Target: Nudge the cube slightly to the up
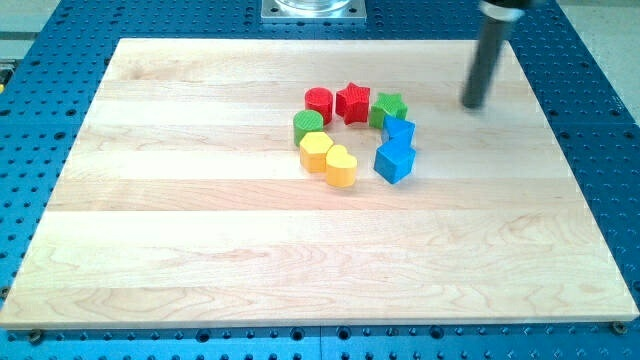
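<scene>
A blue cube (394, 160) sits right of the board's centre, at the lower right of a ring of blocks. Just above it, touching, is another blue block (400, 130). The ring goes on with a green star (388, 107), a red star (352, 102), a red cylinder (319, 103), a green cylinder (308, 126), a yellow hexagon-like block (316, 151) and a yellow heart (341, 166). My tip (473, 104) is a dark rod at the view's upper right, to the right of and above the cube, apart from all blocks.
The wooden board (200, 250) lies on a blue perforated table (60, 30). A metal mount (314, 10) stands at the view's top centre, beyond the board's far edge.
</scene>
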You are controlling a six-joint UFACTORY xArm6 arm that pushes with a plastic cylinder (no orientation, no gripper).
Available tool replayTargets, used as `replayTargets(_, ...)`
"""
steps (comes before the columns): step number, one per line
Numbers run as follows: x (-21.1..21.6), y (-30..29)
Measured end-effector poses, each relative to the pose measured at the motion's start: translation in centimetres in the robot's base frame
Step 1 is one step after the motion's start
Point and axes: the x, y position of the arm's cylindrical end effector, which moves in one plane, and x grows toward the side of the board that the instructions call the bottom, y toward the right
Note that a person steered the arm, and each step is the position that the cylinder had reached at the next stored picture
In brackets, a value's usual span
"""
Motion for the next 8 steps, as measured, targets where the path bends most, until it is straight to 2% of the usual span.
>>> replayTargets(1,6.3,-0.7)
replayTargets(2,9.6,-2.8)
replayTargets(6,11.4,-11.6)
replayTargets(7,13.0,-15.0)
replayTargets(8,15.4,-14.0)
